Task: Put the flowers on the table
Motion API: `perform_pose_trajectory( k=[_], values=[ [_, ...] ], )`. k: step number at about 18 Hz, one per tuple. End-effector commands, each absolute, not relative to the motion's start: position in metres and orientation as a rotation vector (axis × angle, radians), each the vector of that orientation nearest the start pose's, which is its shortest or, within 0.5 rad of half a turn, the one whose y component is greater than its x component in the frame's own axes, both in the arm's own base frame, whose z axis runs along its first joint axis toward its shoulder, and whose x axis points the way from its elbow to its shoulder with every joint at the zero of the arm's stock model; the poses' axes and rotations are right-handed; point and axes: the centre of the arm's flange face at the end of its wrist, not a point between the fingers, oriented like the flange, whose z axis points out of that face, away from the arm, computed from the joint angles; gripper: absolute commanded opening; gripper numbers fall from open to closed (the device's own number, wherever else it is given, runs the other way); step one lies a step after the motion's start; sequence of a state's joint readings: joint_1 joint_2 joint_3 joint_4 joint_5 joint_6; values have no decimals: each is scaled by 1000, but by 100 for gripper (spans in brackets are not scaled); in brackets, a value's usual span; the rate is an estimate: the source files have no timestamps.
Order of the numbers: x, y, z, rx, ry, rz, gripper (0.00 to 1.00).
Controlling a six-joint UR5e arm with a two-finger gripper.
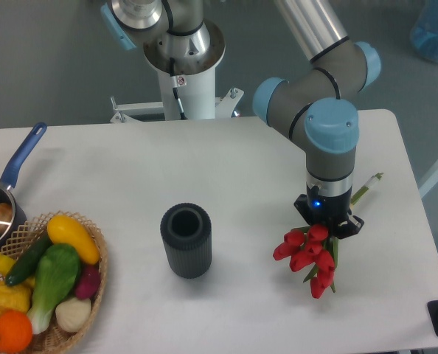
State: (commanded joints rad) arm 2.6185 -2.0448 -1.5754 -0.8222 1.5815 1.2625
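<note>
A bunch of red tulips (307, 258) with green stems lies at the right side of the white table (204, 169). The stem ends (366, 188) stick out to the upper right, past the arm. My gripper (327, 226) points straight down over the stems, just behind the flower heads. The wrist hides the fingers, so I cannot tell whether they are open or shut on the stems. The flower heads look low, at or near the table surface.
A dark grey ribbed cylindrical vase (186, 240) stands upright at the table's middle. A wicker basket (94, 295) of vegetables and fruit sits at the front left. A pot with a blue handle (20, 158) is at the left edge. The robot base (182, 74) stands behind.
</note>
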Motion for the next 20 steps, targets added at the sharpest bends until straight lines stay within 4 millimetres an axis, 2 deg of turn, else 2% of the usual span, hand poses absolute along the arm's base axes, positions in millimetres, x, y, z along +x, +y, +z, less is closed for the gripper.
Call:
perform_pose_trajectory(
  k=[7,9,10,11,12,14,15,16,20],
  values=[
    [-507,451,284,-3005,333,367,4],
    [-503,450,276,-3013,337,348,10],
    [-501,449,273,-3015,340,339,26],
    [-500,448,272,-3015,340,334,34],
    [-499,448,269,-3016,340,328,41],
    [-498,448,268,-3010,334,329,48],
    [-498,448,268,-3010,334,329,79],
    [-497,447,267,-3011,338,330,100],
    [-500,445,269,-3015,323,341,100]
  ],
)
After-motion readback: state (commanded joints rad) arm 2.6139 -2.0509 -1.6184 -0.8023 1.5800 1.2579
